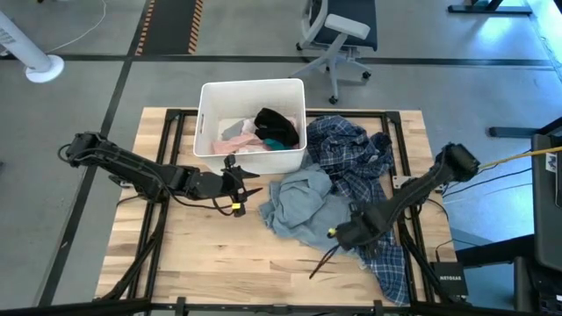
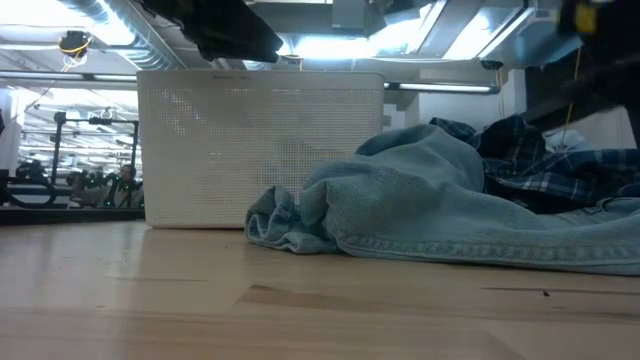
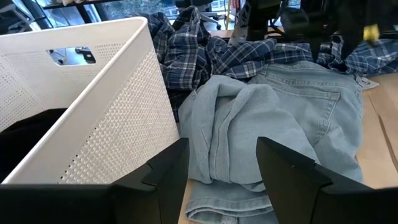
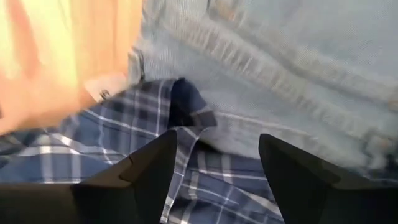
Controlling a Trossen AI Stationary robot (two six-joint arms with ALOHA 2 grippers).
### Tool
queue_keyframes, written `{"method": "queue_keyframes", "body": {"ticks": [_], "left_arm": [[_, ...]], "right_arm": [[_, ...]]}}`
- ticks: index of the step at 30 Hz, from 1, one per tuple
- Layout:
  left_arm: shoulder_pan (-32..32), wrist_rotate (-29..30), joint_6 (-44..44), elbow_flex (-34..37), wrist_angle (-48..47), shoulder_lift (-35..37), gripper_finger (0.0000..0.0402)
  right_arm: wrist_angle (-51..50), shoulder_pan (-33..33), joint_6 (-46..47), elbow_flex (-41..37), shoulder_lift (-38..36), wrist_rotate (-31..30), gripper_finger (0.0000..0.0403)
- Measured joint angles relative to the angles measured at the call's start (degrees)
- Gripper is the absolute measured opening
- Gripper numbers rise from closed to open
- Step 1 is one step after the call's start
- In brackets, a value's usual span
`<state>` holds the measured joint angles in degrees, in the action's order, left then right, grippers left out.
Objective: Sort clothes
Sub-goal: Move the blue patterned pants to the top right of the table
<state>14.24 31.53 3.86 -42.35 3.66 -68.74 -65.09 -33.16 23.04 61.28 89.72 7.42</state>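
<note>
While open, right tool (image 1: 327,256) above plaid shirt (image 1: 356,158), beside denim (image 1: 299,202)

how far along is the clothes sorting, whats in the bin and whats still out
Partly done. The white bin already holds pink, black and teal pieces. Nothing is gripped: the left gripper and right gripper are both open. The pale blue denim garment and plaid shirt remain on the table.

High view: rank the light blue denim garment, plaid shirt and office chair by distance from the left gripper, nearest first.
From the left gripper, open, at the table's middle just below the white bin:
1. Light blue denim garment, just to its right on the table.
2. Plaid shirt, farther right, beyond the denim.
3. Office chair, on the floor past the table's far edge.
</note>
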Motion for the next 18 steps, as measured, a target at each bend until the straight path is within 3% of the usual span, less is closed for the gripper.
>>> {"method": "queue_keyframes", "body": {"ticks": [5, 10, 14, 18], "left_arm": [[0.00, 0.00, 0.55, 0.00, 0.05, -0.01, 0.0182], [0.01, 0.00, 0.66, 0.00, 0.05, -0.01, 0.0182], [0.00, 0.00, 0.66, 0.00, 0.03, 0.01, 0.0182], [0.00, 0.00, 0.66, 0.00, 0.00, -0.01, 0.0182]], "right_arm": [[-9.19, -0.74, -1.01, 0.00, 6.20, 0.49, 0.0248], [-20.59, -0.62, -1.40, -0.10, 8.33, -5.62, 0.0248], [-19.26, -0.60, -1.24, -2.51, 7.67, -9.83, 0.0248], [-16.43, -0.60, -0.94, -7.54, 7.51, -6.49, 0.0248]]}}
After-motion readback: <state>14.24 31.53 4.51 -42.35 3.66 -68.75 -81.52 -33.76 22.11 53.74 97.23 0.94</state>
